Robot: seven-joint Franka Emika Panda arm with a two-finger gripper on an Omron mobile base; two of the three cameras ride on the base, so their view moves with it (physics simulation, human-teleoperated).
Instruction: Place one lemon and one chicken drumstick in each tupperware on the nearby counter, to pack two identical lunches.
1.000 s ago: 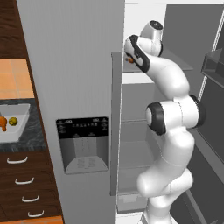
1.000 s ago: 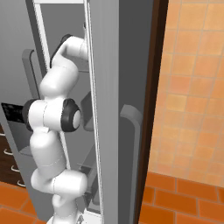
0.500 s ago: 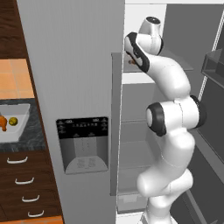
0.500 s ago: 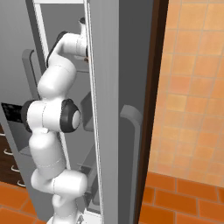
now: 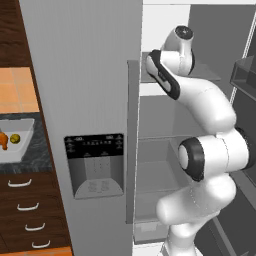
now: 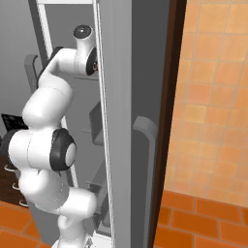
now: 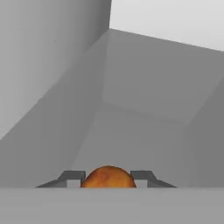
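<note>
You have one lunch packed as far as can be seen — at 9 o'clock in the left base view, a tray (image 5: 20, 147) on the counter (image 5: 27, 162) holds a lemon (image 5: 15, 138) and a drumstick (image 5: 3, 140). The arm reaches into the open fridge (image 5: 175, 150), upper shelf. In the hand view the tool (image 7: 107, 177) sits narrow, its fingers (image 7: 72, 177) touching either side of an orange-brown lump (image 7: 107, 178) — probably the second drumstick, gripped. Left to do: carry it to the counter, set it in the second tray, and confirm that tray's lemon.
</note>
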